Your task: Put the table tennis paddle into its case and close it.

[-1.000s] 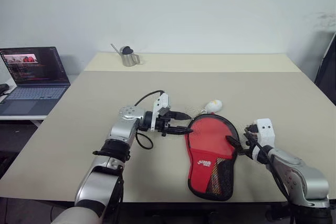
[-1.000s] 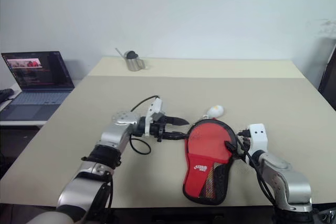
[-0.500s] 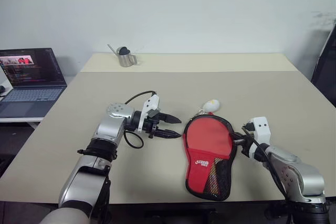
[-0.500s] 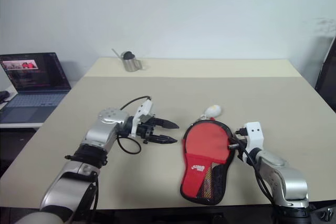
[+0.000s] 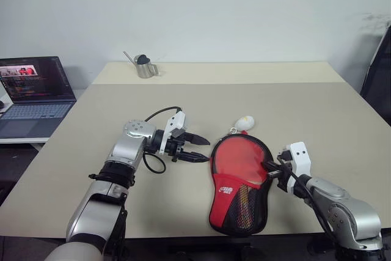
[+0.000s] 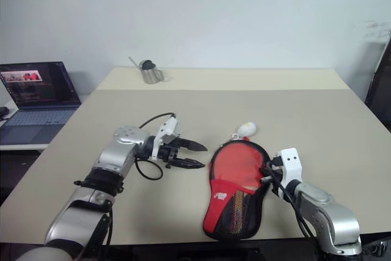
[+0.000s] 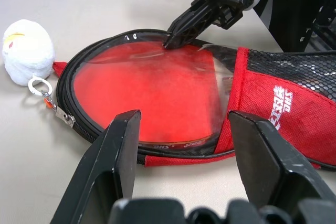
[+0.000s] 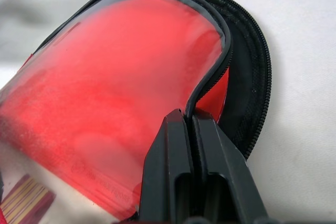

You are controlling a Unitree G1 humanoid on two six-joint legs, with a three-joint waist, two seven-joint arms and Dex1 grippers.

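- Red rubber of the table tennis paddle [image 5: 239, 158] lies inside the unzipped case [image 5: 237, 209], near the table's [image 5: 305, 108] front edge, between the two arms.
- The right wrist view shows up close the right gripper [image 8: 192, 121] pinched shut on the black zip edge of the case's flap, lifted off the paddle face; the striped handle peeks at that view's corner.
- From the left wrist view, a white plush charm [image 7: 27, 52] hangs at the zip's end.
- The left gripper [image 5: 201, 148] hovers beside the case, jaws spread wide, holding nothing.
- The head views take in a metal pitcher [image 5: 144, 66] and a laptop [image 5: 33, 93].
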